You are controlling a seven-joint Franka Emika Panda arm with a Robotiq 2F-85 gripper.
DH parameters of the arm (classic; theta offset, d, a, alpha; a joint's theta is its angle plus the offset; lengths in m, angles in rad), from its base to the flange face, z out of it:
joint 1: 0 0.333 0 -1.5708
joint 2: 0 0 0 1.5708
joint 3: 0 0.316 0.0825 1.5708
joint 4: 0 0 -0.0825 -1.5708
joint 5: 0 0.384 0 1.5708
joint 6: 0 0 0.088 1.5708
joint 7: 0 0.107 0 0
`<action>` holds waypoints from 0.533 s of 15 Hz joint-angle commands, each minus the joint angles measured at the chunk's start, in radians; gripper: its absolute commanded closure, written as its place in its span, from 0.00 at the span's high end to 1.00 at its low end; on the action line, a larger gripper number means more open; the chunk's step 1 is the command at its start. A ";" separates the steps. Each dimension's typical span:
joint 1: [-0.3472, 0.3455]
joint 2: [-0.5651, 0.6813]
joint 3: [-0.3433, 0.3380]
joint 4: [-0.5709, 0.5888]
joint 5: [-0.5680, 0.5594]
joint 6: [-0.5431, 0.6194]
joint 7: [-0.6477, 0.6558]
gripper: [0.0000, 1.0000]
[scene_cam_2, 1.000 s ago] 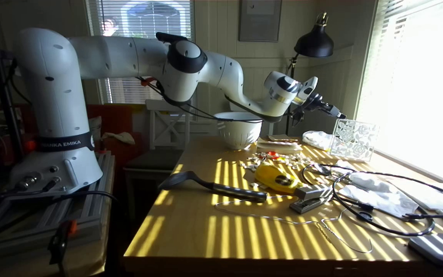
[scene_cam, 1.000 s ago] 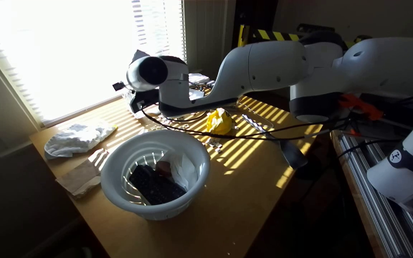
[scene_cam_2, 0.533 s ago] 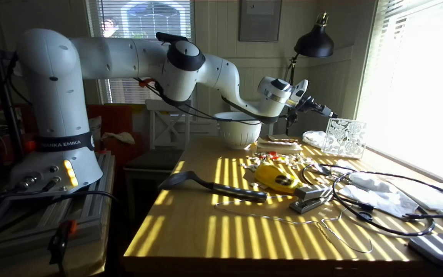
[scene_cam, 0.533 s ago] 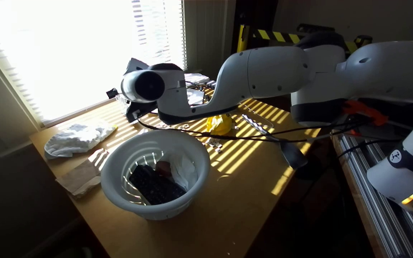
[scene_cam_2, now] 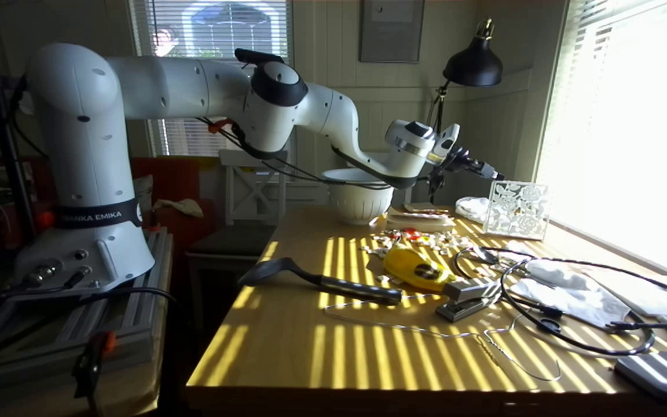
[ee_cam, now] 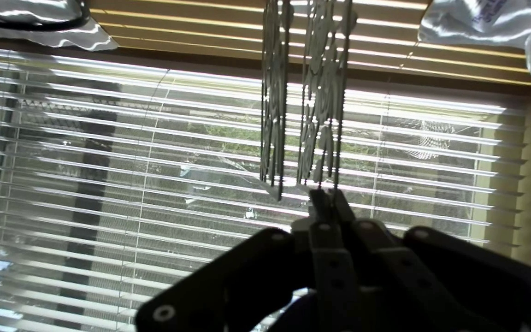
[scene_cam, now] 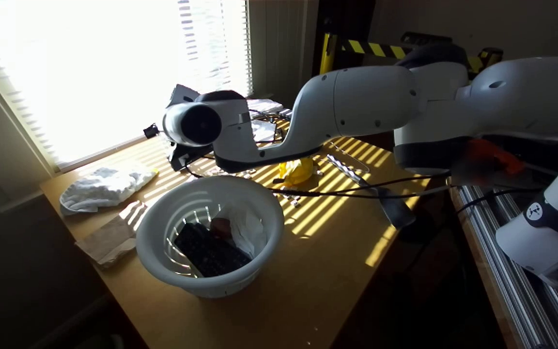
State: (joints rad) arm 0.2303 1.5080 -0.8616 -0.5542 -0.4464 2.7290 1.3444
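My gripper (ee_cam: 332, 203) is shut on the edge of a white openwork metal holder with a rose pattern (scene_cam_2: 517, 209). The holder's thin panels (ee_cam: 321, 78) stretch away from the fingertips in the wrist view, seen almost edge-on. In an exterior view the gripper (scene_cam_2: 498, 176) grips its top left corner, and the holder hangs upright near the window. I cannot tell whether its lower edge touches the table (scene_cam_2: 287, 347). In an exterior view the gripper (scene_cam: 151, 131) shows beside the wrist, which mostly hides the holder.
A white bowl (scene_cam: 216, 288) holds black button-covered objects and white paper. A white cloth (scene_cam: 107, 189) and brown paper (scene_cam: 107, 237) lie beside it. A yellow bag (scene_cam_2: 414, 266), black-headed utensil (scene_cam_2: 359, 288), stapler (scene_cam_2: 466, 304), bent wire (scene_cam_2: 403, 329) and black cable (scene_cam_2: 588, 346) lie on the table.
The arm has lowered slightly and drawn back toward its base. The holder has moved with the gripper, away from the window. The things on the table have not moved.
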 commanded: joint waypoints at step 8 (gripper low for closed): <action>0.019 -0.001 0.018 -0.030 -0.018 -0.030 0.019 0.56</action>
State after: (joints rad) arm 0.2413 1.5071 -0.8536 -0.5737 -0.4589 2.7176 1.3610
